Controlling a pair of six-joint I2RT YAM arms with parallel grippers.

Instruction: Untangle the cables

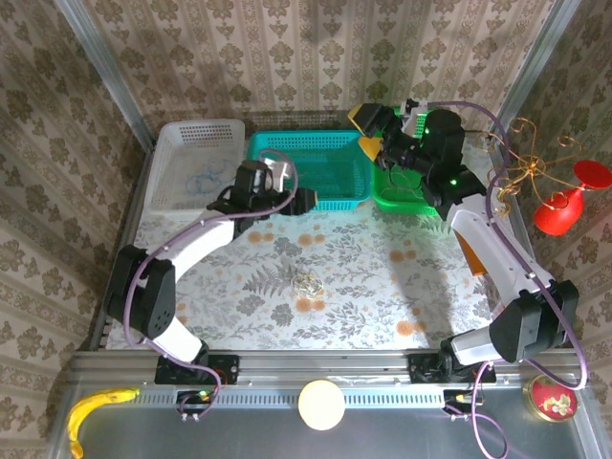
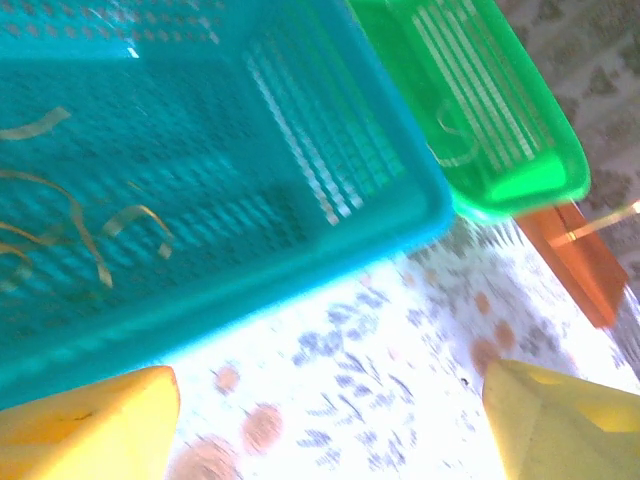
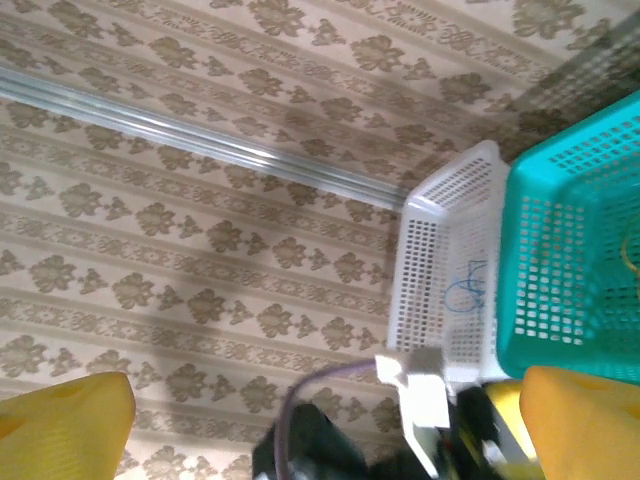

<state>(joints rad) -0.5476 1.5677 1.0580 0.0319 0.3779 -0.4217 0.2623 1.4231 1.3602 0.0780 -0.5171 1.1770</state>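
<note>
Nearest the bases: a small clump of cables (image 1: 306, 282) sat mid-table on the floral cloth (image 1: 402, 287), well apart from both arms. Its loops looked knotted together (too small to call the colours). I'd judge that was the work left.

Further in, the left gripper (image 2: 330, 378) hung well above the cloth, just in front of the teal basket (image 2: 300, 265). Its fingers were spread wide with nothing between them.

The baskets held the separated pieces:
- Gold strands (image 2: 85, 225) lay loose on the teal basket's floor.
- A blue cable (image 3: 465, 290) lay in the white basket (image 1: 201, 126).
- A pale loop (image 2: 455, 150) lay in the green basket (image 2: 520, 185).

That read as one colour per basket, so probably past halfway.

At the back, the right gripper (image 1: 368, 130) was raised above where the teal and green baskets meet, jaws fully apart and empty.
</note>
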